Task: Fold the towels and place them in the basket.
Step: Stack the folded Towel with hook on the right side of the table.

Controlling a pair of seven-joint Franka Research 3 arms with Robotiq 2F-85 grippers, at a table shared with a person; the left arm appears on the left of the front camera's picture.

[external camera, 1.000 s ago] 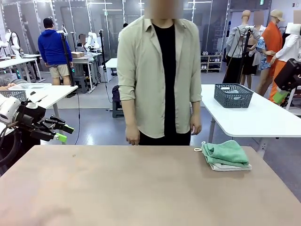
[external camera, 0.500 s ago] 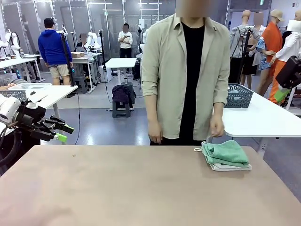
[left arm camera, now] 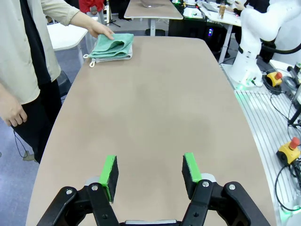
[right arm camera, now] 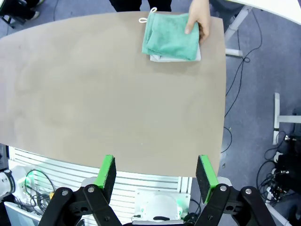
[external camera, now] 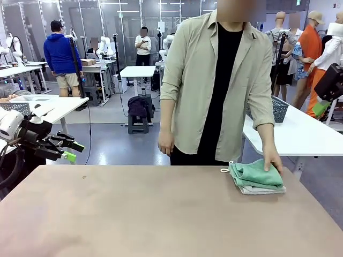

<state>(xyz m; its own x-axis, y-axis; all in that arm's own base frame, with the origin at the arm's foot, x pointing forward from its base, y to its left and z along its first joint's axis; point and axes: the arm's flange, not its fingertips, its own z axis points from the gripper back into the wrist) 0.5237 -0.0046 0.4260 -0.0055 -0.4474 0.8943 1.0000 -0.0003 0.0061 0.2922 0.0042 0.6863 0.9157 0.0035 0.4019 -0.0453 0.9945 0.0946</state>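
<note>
The front camera looks level across the tabletop (external camera: pixel 161 214) toward its far edge. The right wrist camera looks down from high above, the left at a slant along the table. All share the far right corner's folded towels (external camera: pixel 257 175).

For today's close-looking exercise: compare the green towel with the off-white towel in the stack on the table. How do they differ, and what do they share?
The green towel lies on top, while the off-white towel lies underneath. The green towel shows its whole upper face; the off-white towel shows only a strip along one edge. The person's hand rests on the green towel, not on the off-white one. Both are folded and stacked at the same corner of the table.
</note>
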